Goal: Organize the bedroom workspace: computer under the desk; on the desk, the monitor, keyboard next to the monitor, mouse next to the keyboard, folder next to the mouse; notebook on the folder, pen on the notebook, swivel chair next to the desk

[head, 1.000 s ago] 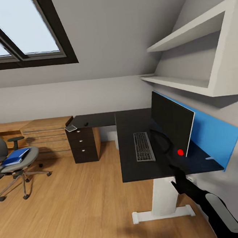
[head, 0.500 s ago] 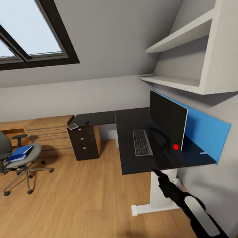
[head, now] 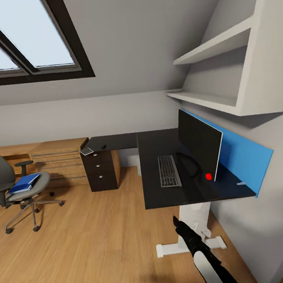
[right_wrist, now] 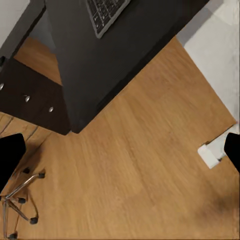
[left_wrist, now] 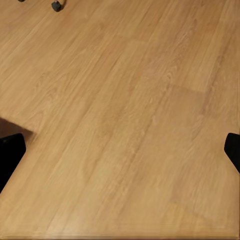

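1. An oak floor [head: 103,240] under a sloped grey ceiling; the desk [head: 164,197] serves as landmark.
2. Nearest, in front of the desk, the right gripper [head: 177,221] hangs low; in its wrist view both fingers sit wide apart, holding nothing. The left gripper [left_wrist: 120,150] likewise gapes empty over bare floor.
3. On the desk: keyboard [head: 169,171] beside monitor [head: 200,142].
4. Far left of the desk, the folder [head: 23,183] lies on the swivel chair [head: 16,190]. Probably light, stiff, slick; pinch an overhanging edge.
5. The mouse [head: 103,146] rests on the desk's far wing.

Right arm [head: 204,256] has drawn back and down, both tools spread.
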Robot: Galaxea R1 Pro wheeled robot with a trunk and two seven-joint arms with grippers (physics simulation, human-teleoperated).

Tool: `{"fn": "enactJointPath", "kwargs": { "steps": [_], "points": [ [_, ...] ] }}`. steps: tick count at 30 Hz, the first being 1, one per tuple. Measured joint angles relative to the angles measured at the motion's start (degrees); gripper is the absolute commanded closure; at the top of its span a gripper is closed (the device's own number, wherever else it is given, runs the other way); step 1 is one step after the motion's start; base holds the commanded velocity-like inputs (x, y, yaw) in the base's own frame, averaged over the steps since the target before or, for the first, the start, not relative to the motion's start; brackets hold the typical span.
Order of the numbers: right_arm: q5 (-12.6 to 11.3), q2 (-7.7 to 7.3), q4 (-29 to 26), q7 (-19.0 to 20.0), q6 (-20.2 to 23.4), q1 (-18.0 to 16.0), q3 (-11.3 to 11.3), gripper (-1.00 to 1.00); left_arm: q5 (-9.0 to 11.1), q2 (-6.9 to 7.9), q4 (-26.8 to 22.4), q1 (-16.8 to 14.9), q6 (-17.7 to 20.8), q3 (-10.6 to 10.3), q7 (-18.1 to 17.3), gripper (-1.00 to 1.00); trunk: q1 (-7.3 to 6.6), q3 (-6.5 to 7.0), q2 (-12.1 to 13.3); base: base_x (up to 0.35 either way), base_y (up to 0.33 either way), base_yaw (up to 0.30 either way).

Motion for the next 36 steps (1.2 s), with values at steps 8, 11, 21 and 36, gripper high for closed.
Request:
{"fn": "enactJointPath", "kwargs": {
  "steps": [8, 11, 21, 36],
  "points": [
    [3.8, -0.12, 20.1, 0.2, -10.4, 0.1, 0.6, -1.0, 0.0, -2.15, 3.5, 0.0, 2.5, 0.0, 0.0, -1.0, -1.76, 1.43, 3.2, 0.0, 0.0, 0.0],
    [8.5, -0.51, 26.1, 0.3, -14.1, 0.1, 2.7, -1.0, 0.0, -2.87, 4.7, 0.0, 2.9, 0.0, 0.0, -1.0, -2.42, 1.98, 4.4, 0.0, 0.0, 0.0],
    [19.2, -3.14, 40.5, 0.1, -19.3, 0.1, 5.3, -1.0, 0.1, -3.43, 7.9, 0.0, 2.8, 0.0, -0.7, -1.0, -4.18, 3.42, 7.6, 0.0, 0.0, 0.0],
    [24.1, -3.14, 44.3, 0.2, -25.9, 0.1, 5.7, -1.0, -1.6, -3.72, 8.8, 0.0, 2.2, -0.2, -2.4, -1.0, -4.18, 3.43, 7.6, 0.0, 0.007, 0.0]
  ]
}}
